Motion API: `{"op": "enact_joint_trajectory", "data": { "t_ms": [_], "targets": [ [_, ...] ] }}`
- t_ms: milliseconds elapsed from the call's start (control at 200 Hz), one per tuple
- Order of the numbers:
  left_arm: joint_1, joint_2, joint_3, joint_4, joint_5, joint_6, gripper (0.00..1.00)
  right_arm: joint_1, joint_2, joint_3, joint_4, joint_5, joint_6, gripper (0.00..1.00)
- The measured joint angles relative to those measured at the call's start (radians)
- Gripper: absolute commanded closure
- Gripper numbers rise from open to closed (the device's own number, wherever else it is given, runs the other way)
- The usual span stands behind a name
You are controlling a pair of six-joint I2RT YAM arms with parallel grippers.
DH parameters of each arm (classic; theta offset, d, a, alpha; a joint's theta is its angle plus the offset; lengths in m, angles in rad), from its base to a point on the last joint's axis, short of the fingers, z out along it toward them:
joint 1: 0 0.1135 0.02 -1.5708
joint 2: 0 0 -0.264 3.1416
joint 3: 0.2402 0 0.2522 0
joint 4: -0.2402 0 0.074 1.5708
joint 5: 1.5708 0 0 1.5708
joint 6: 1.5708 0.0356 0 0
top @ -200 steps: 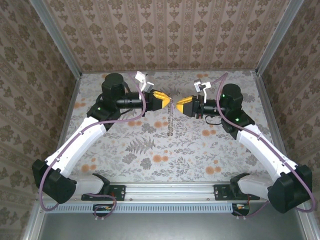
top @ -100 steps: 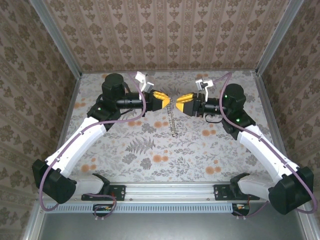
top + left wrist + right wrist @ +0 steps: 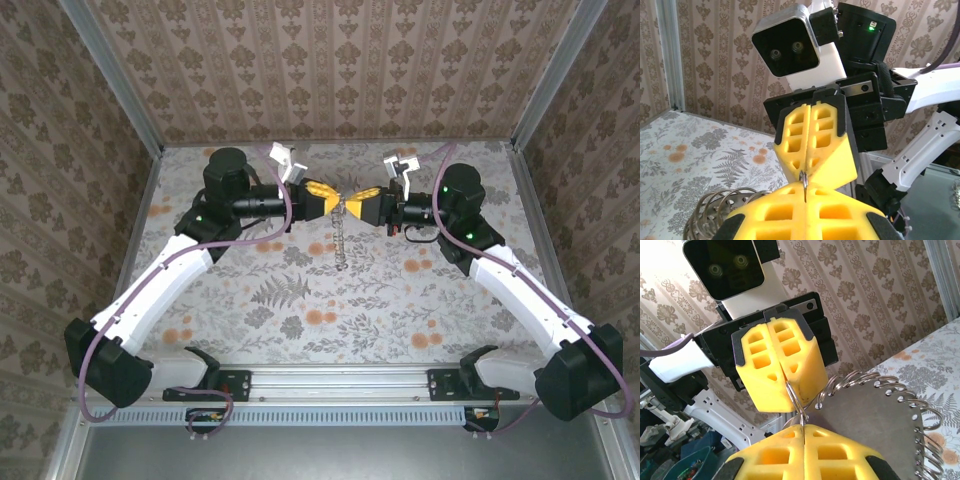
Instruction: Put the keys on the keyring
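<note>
Above the keys (image 3: pixel 341 243), left gripper (image 3: pixel 330 200) and right gripper (image 3: pixel 356 205) both pinch the keyring (image 3: pixel 795 401); firm, level grips should prevent slipping.

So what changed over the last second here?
The right end effector moved left, closed, and now pinches the keyring wire, tip to tip with the left end effector. The left end effector stayed where it was, shut on the keyring, and the keys hang below the meeting point as before.
</note>
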Motion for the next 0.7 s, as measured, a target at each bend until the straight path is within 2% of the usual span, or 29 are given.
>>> {"op": "enact_joint_trajectory", "data": {
  "t_ms": [700],
  "targets": [
    [-0.007,-0.046,-0.109,0.181,-0.091,-0.111,1.00,0.032,0.030,-0.006,0.000,0.003,-0.006,1.00]
  ]
}}
